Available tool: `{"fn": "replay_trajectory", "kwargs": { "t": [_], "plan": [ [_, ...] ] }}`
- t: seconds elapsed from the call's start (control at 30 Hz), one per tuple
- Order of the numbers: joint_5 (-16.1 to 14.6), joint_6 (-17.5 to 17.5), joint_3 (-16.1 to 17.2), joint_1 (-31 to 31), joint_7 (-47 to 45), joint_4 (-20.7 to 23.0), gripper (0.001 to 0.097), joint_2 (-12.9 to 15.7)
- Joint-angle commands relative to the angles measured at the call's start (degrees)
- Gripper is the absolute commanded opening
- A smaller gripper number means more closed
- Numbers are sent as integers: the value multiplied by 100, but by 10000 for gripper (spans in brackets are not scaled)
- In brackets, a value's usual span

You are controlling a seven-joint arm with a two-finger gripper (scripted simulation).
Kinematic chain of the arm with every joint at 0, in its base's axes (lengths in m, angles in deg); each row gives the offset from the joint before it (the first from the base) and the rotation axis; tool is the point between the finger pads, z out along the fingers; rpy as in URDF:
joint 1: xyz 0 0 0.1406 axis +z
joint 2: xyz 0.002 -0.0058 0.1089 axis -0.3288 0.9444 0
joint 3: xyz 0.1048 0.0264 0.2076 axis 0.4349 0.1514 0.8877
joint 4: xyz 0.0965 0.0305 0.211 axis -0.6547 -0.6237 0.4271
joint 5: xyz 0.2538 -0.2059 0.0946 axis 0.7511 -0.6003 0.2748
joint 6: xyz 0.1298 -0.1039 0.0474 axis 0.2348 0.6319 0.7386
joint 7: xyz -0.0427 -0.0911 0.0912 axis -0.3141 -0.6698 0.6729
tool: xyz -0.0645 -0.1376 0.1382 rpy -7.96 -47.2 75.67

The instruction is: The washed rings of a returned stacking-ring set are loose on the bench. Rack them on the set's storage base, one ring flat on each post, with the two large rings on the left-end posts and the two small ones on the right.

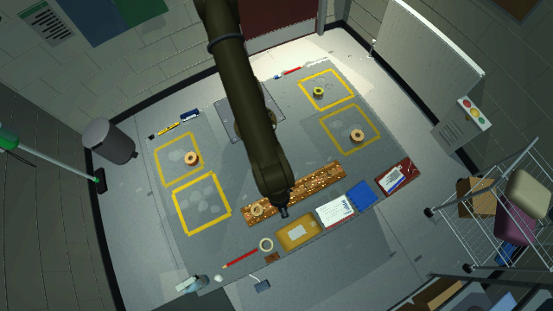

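The middle of the wooden storage base (293,193) is partly hidden behind my arm, and only some of its posts show. A tan ring (257,210) lies flat on the base's left-end post. My gripper (283,211) is open and empty, hanging just right of that ring over the base's front edge. Three rings are loose on the bench: an orange one (191,158) in the upper left yellow square, a tan-orange one (357,135) in the lower right square, and a small yellow-green one (318,91) in the far right square.
A yellow box (298,231) lies just in front of the base, with a roll of tape (266,245) and a red pencil (240,258) to its left. A white card (335,211), blue pad (362,195) and red clipboard (396,176) lie to its right. The near left yellow square (201,203) is empty.
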Motion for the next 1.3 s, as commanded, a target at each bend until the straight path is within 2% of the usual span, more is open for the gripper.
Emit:
{"fn": "replay_trajectory", "kwargs": {
  "t": [0.0,0.47,1.27],
  "plan": [
    [-1,1,56,55,2,7,750,-1],
    [-58,5,1040,1071,50,38,750,32],
    [-239,17,3149,3269,186,103,750,142]
  ]
}}
